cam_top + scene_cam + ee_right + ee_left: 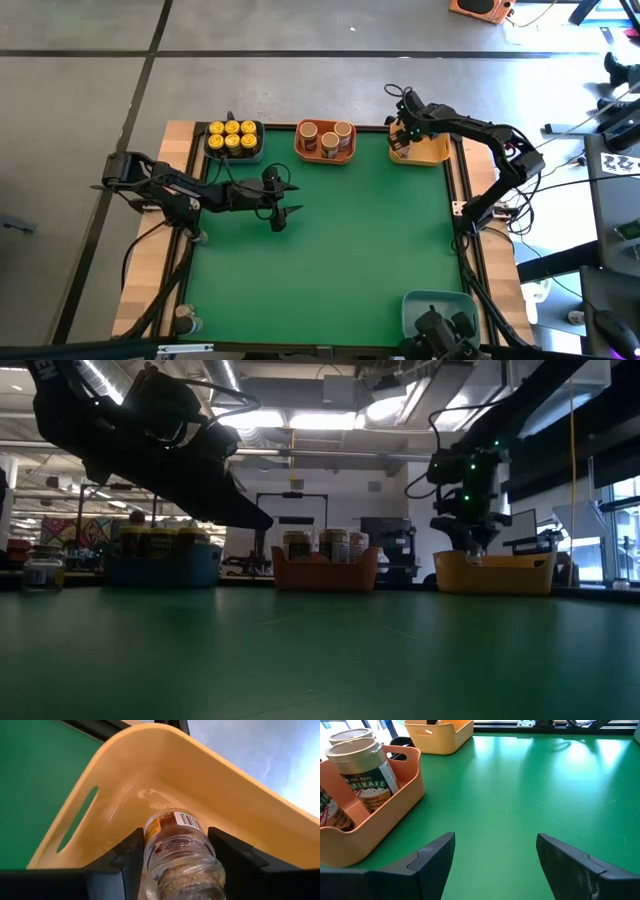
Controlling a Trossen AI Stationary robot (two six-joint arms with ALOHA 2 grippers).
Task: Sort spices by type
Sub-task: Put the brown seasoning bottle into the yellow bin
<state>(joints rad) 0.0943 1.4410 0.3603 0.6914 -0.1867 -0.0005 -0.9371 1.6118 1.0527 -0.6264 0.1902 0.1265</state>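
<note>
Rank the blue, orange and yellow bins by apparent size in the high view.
Blue bin and orange bin: these look about alike, so no ranking between them.
Yellow bin: looks about as large, but the right gripper and its arm cover part of it, so this is unsure.

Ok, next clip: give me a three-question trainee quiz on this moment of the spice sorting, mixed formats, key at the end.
1. True or false: the left gripper hangs open over the bare green mat, holding nothing.
2. What is the right gripper clamped on, and over which bin? A) a yellow-lidded jar over the blue bin; B) a small clear spice jar over the yellow bin; C) a tan-lidded jar over the orange bin.
3. Fill in: the blue bin holds ___ yellow-lidded jars.

Key: 1 true; 2 B; 3 six.
</note>
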